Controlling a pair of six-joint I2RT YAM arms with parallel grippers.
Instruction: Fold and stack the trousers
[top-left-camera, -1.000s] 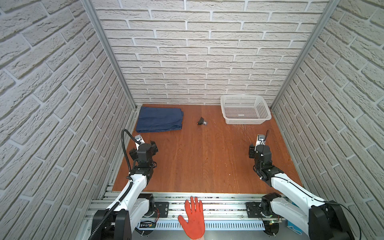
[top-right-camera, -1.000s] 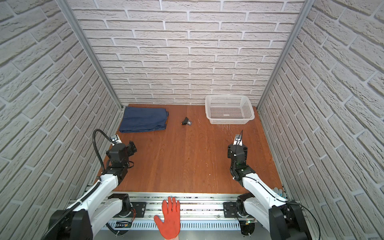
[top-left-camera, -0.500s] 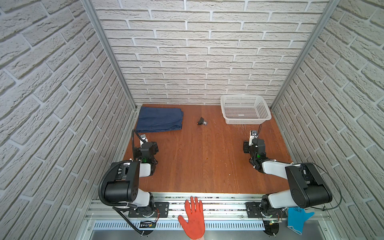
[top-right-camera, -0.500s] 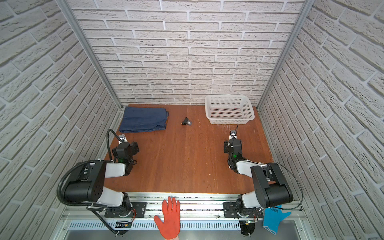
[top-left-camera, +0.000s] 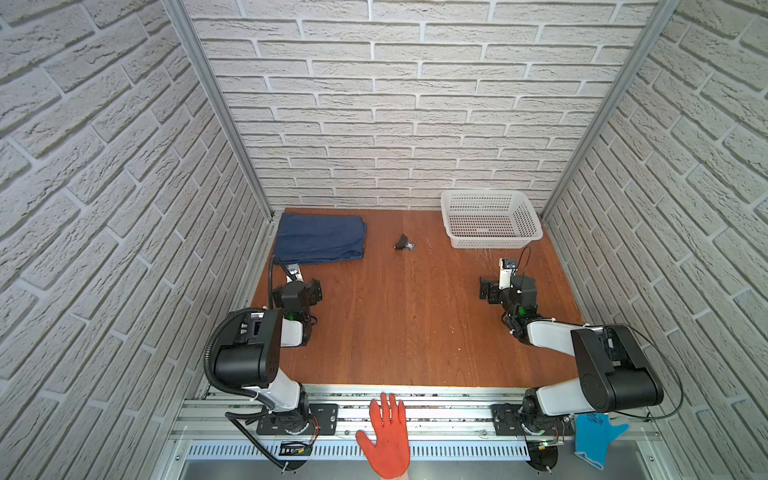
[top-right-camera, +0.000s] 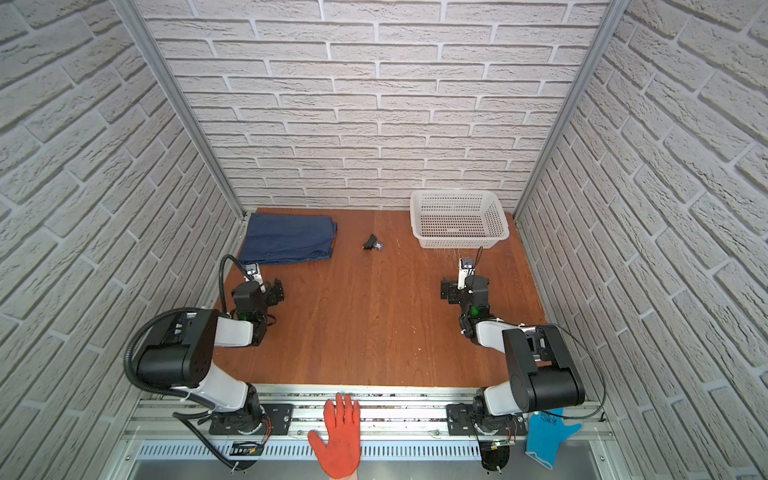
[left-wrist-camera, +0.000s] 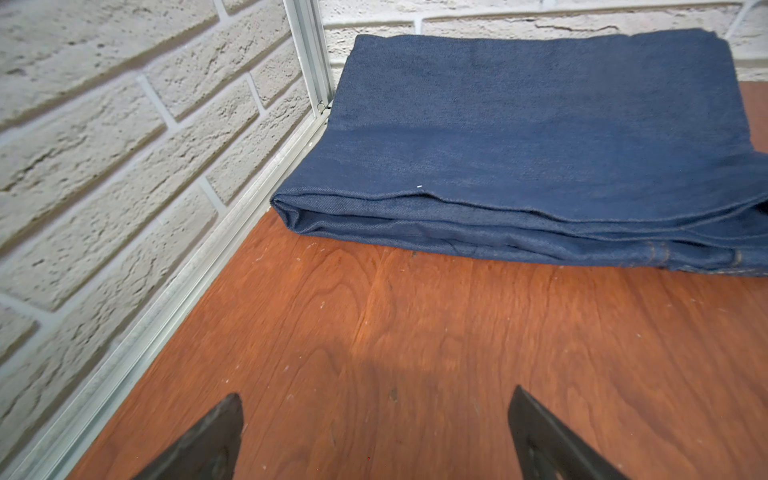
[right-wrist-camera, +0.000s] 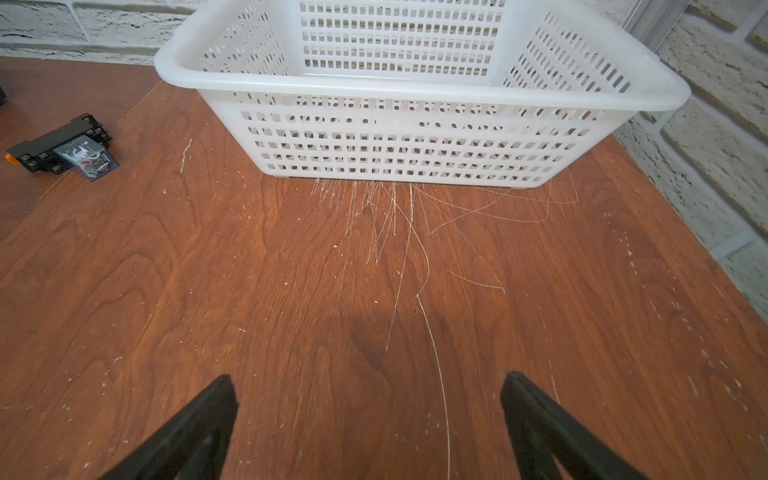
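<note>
Left gripper (left-wrist-camera: 376, 392), wide and empty, faces folded trousers (left-wrist-camera: 540, 145); right gripper (right-wrist-camera: 368, 376), likewise, faces a basket (right-wrist-camera: 415, 89) unseen from the left wrist.

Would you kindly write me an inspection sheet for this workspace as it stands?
Surface: wooden table, scuffed, with pale strands or scratches in front of the basket.
Job's things: trousers folded, lying in the far left corner.
Clutter: white basket, looks empty; small black part at mid-table towards the back.
Claws: left claw and right claw both open, holding nothing.
Cables: black corrugated hose loops beside the left arm.
Surroundings: brick-pattern walls; orange-gloved hand on the front rail; teal glove beside the right arm's base.
</note>
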